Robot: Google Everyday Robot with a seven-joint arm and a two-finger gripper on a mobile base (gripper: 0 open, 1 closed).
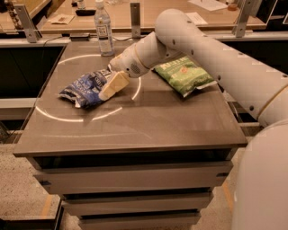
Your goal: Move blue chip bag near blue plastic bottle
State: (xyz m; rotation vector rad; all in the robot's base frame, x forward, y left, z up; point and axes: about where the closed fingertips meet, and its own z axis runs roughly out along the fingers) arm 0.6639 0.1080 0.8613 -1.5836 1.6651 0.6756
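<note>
The blue chip bag (84,88) lies crumpled on the left half of the brown table (148,121). The blue plastic bottle (103,28) stands upright at the table's back edge, behind the bag and a little to its right. My gripper (111,83) reaches in from the right on the white arm (189,40). It sits low at the bag's right end and overlaps that end. It does not yet have hold of the bag.
A green chip bag (184,74) lies flat on the right half of the table, under the arm. A second table (148,13) with small items stands behind. Metal posts (135,18) rise along the back edge.
</note>
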